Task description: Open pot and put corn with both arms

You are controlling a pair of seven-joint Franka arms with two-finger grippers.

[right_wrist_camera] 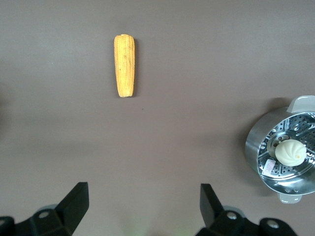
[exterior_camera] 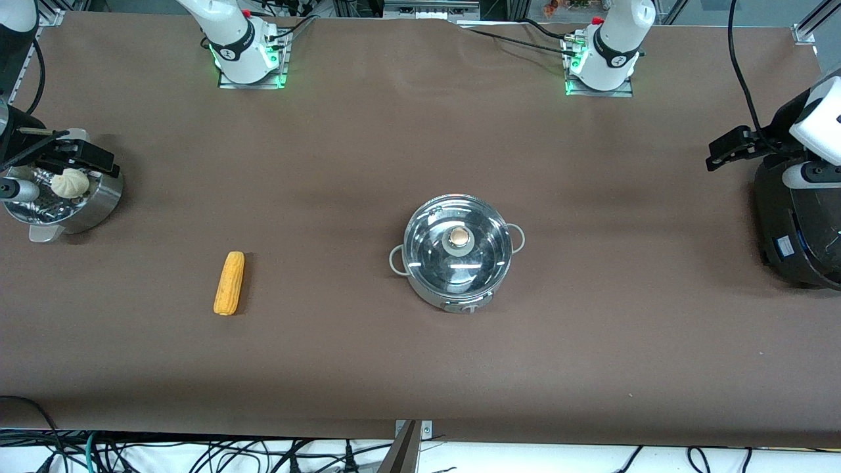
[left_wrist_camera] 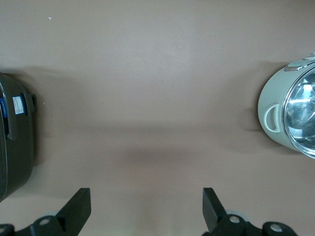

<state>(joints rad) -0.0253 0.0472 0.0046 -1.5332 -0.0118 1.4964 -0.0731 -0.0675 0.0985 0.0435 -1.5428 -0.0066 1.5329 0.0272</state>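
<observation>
The steel pot (exterior_camera: 458, 253) stands mid-table with its glass lid and tan knob (exterior_camera: 459, 237) on; its side also shows in the left wrist view (left_wrist_camera: 275, 115). The corn (exterior_camera: 229, 283) lies on the table toward the right arm's end, also in the right wrist view (right_wrist_camera: 124, 65). My right gripper (exterior_camera: 98, 161) is open and empty, up over the steamer basket's edge, well away from the corn; its own view shows it (right_wrist_camera: 142, 196) above bare table. My left gripper (exterior_camera: 719, 151) is open and empty beside the black cooker, over bare table (left_wrist_camera: 145, 201).
A steel steamer basket (exterior_camera: 105, 200) with a white bun (exterior_camera: 69, 183) stands at the right arm's end, also in the right wrist view (right_wrist_camera: 256, 147). A large black cooker (exterior_camera: 792, 223) stands at the left arm's end, also in the left wrist view (left_wrist_camera: 15, 137). The brown table (exterior_camera: 420, 368) spreads between them.
</observation>
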